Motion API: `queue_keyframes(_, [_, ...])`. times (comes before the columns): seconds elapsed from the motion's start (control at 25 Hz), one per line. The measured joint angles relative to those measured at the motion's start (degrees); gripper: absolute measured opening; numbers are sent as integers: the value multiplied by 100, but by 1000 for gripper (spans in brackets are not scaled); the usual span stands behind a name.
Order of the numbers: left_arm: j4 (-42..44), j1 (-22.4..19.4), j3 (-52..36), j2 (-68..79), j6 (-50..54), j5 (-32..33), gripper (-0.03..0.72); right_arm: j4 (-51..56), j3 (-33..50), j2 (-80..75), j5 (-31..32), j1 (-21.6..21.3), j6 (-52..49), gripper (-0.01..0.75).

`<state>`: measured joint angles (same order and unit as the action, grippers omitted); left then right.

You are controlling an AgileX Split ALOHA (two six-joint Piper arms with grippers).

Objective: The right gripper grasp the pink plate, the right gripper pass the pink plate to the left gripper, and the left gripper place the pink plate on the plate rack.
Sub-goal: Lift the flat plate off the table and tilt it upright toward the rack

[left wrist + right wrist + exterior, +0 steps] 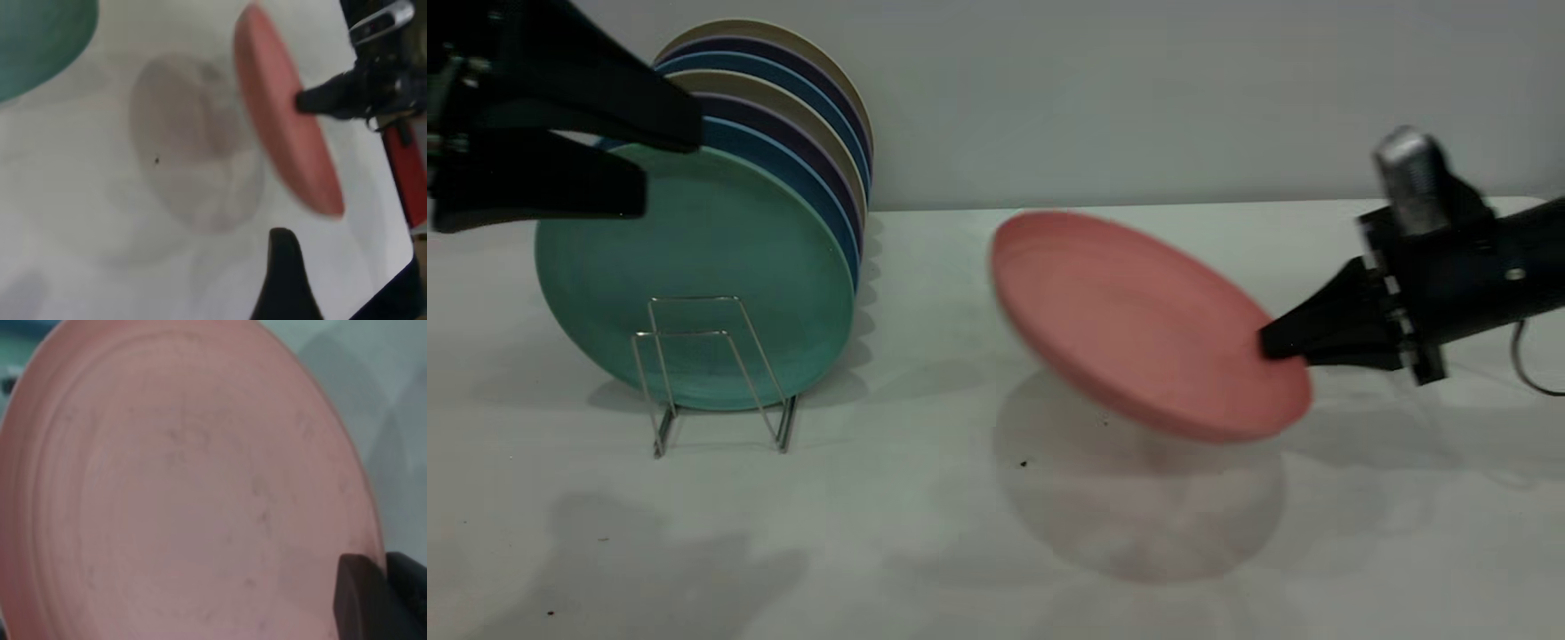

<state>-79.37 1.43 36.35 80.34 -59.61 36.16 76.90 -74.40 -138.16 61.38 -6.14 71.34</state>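
The right gripper reaches in from the right with jaws clamped on the pink plate, while the left gripper hangs high at left, jaws parted.

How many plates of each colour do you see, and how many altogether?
Pink plate, held off the table by the right gripper: 1
Teal-green plate, at the front of the plate rack: 1
Blue plates: 2
Dark purple plates: 2
Beige plates: 2
Total: 8 plates
The left gripper, open, hovers in front of the racked stack.
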Motion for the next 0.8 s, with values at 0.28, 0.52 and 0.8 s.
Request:
queue_keyframes(0.28, [-480,0,1,567,-372,12,563,-81,0,379,-157,462,47,16])
queue_keyframes(0.52, [-769,0,1,694,-423,6,563,-100,0,730,-140,830,52,16])
queue_keyframes(0.8, [-1065,0,6,699,-517,-11,563,-94,0,834,-118,1161,-17,16])
